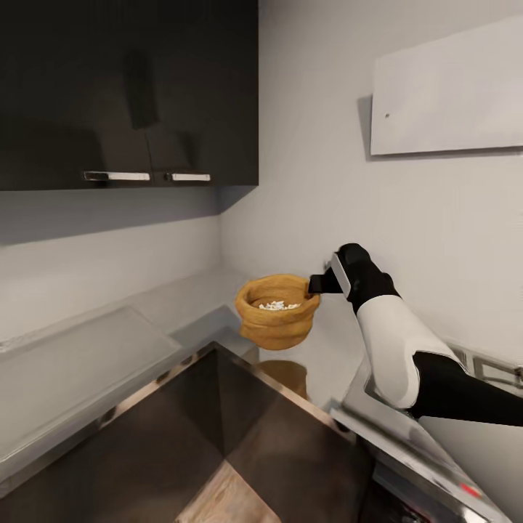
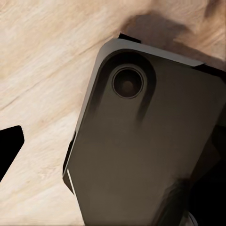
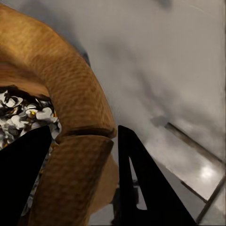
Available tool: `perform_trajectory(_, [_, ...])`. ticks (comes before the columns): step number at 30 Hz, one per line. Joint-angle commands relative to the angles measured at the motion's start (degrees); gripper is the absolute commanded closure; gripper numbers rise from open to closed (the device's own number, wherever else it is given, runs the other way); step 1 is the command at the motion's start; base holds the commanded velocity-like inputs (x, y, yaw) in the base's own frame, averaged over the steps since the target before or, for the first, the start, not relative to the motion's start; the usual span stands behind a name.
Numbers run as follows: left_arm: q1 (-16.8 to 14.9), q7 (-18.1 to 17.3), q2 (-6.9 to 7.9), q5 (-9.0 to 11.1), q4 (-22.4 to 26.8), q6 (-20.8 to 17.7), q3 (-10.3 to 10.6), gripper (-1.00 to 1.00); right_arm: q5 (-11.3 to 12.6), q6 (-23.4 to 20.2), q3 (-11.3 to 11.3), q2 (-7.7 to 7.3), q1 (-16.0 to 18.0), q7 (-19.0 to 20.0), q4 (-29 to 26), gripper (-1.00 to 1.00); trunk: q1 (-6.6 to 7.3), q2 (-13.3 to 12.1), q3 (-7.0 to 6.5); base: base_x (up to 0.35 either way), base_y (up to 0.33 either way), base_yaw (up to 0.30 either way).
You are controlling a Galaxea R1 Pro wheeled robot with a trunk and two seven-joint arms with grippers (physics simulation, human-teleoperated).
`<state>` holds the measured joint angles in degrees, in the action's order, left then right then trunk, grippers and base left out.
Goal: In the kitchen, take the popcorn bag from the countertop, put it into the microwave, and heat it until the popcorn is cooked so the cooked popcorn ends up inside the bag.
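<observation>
right pincer (image 1: 314,284) grips popcorn bag (image 1: 277,311) rim | white popcorn (image 1: 278,306) inside

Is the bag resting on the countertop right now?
No. In the head view the bag hangs in the air above the countertop, held at its rim by the right gripper.

head view wide, wrist views close

Dark wall cabinet (image 1: 131,94) — pale wall panel (image 1: 447,91).
</observation>
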<state>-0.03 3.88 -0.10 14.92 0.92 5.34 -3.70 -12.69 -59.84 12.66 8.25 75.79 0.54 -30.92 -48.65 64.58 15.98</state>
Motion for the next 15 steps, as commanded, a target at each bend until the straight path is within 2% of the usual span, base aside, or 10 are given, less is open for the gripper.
perform_trajectory(1, [-0.01, 0.07, -0.06, 0.0, 0.05, 0.11, -0.34, -1.0, -0.32, -0.16, 0.45, 0.1, 0.06, -0.03, -0.05, 1.0, 0.03, 0.05, 0.07, -0.348, 0.0, 0.0])
perform_trajectory(15, [0.02, 0.07, -0.07, -0.07, 0.05, 0.11, -0.34, -1.0, -0.32, -0.16, 0.42, 0.09, 0.06, 0.0, -0.09, 1.0, 0.03, 0.05, 0.07, -0.347, 0.0, 0.0])
